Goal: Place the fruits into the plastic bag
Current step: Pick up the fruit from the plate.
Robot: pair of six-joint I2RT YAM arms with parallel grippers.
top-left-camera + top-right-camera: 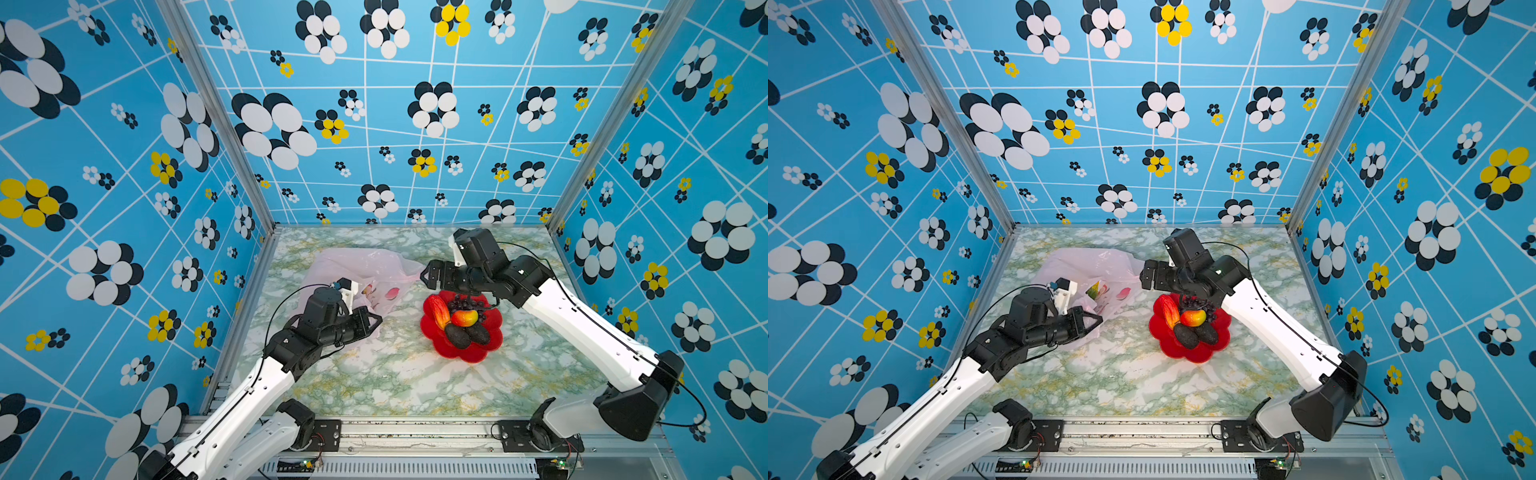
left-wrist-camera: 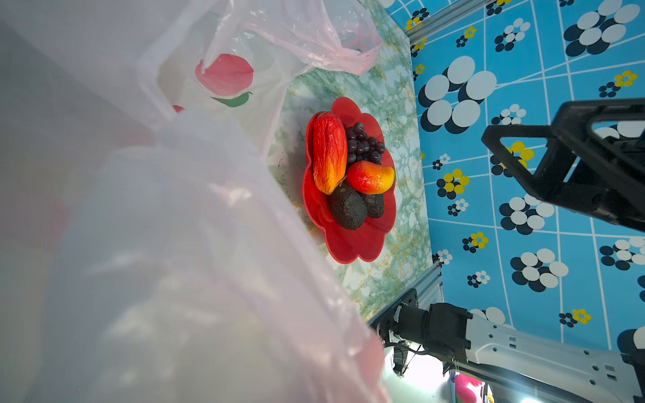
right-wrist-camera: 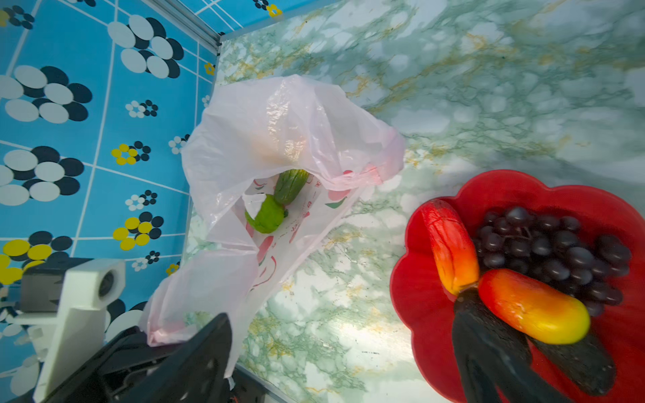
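**Operator:** State the location of the fruits (image 2: pixel 370 178).

**Technician:** Five items sit on the red plate (image 1: pixel 461 355). The grapes (image 1: pixel 462 304) are at its far side and a long red-orange fruit (image 1: pixel 437 311) is on its left-arm side. A red-yellow fruit (image 1: pixel 465 318) is at its centre. Two dark avocados (image 1: pixel 457 336) are at its near side, touching each other. Two green fruits (image 3: pixel 268 218) lie off the plate, inside the plastic bag (image 1: pixel 361 262).

**Operator:** Bag position?

**Technician:** It lies crumpled on the bench (image 1: pixel 395 382), beside the plate on the left-arm side and apart from it. Its opening is turned toward the plate. The green fruits show through that opening in the right wrist view.

**Operator:** Tool states, and the fruits relative to each tool?

**Technician:** The left tool (image 1: pixel 376 321) is clenched on the bag's edge, on the plate's left-arm side, about level with the plate's centre. The fruits on the plate lie well apart from it, across bare bench. The green fruits lie near it, behind the film it grips.

The right tool (image 1: pixel 426 277) is released, jaws apart, with nothing between them. It hangs raised just beyond the plate's far rim, on the bag side. The grapes are the nearest fruit to it and the avocados the farthest of the plate's load. Its tips are high above the bench, well clear of the bag's corner.
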